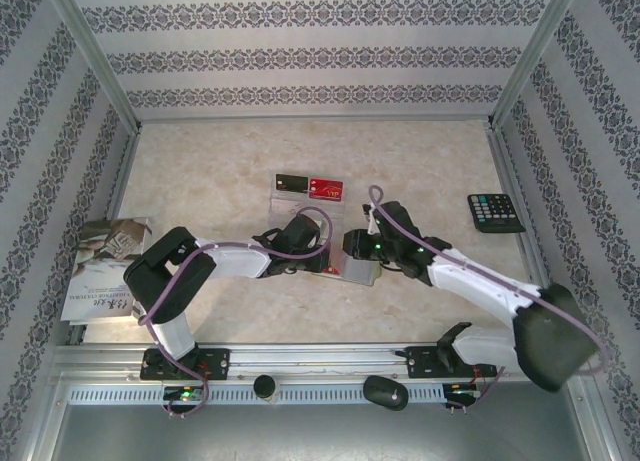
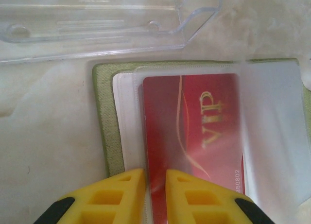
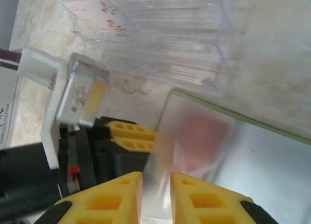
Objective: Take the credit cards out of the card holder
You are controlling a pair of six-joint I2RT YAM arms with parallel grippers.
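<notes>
The olive card holder (image 1: 358,272) lies open mid-table between both grippers. A red card with gold "VIP" lettering (image 2: 194,136) sits in its clear sleeve, inside the green border (image 2: 104,117). My left gripper (image 2: 155,171) (image 1: 320,258) rests at the card's near edge, jaws a narrow gap apart, with the flat card showing between them. My right gripper (image 3: 156,174) (image 1: 353,251) is also narrowly open. A raised translucent sleeve page (image 3: 194,136) (image 2: 274,127) runs into its gap. A black card (image 1: 290,183) and a red card (image 1: 326,190) lie in the clear plastic case behind.
A clear plastic case (image 2: 97,25) (image 3: 170,34) lies just beyond the holder. A black calculator (image 1: 495,213) sits at the right, a printed booklet (image 1: 108,266) at the left edge. The left gripper's fingers (image 3: 132,136) are close to my right gripper.
</notes>
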